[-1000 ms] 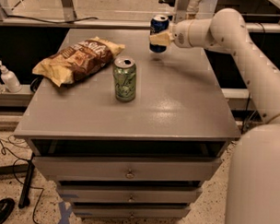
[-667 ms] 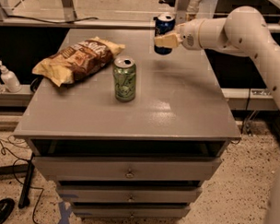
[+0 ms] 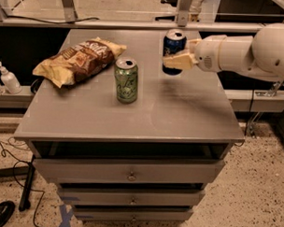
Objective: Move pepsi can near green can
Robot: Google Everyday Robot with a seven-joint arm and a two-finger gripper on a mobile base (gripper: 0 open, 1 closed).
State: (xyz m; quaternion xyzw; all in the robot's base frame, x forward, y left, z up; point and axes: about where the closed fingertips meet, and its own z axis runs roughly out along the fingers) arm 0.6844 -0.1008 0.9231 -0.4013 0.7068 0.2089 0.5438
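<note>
Far left, off the table at 9 o'clock: white pump bottle (image 3: 4, 78) on a lower ledge. On the table (image 3: 188, 117), at 10 o'clock: crumpled brown chip bag (image 3: 78, 59), lying flat. Just right of the bag, apart from it: green can (image 3: 126, 80), upright, open top, standing on the table surface.

Next right: pepsi can (image 3: 174, 41), upright, pinched in the gripper (image 3: 174, 59). The tan fingers (image 3: 180, 60) are pressed on its lower half. The can looks lifted clear of the table, with a shadow on the surface below it. The white arm (image 3: 237, 53) reaches in from 3 o'clock.

Key relation: the green can sits at roughly 8 o'clock from the held pepsi can, near but with a clear gap. Both long axes are vertical. Judgement: carry step underway, and the next move is a shift toward 8 o'clock, then lower and set down beside the green can. Risk: clipping the green can and tipping it. Drawers (image 3: 130, 173) below the tabletop, not involved.
</note>
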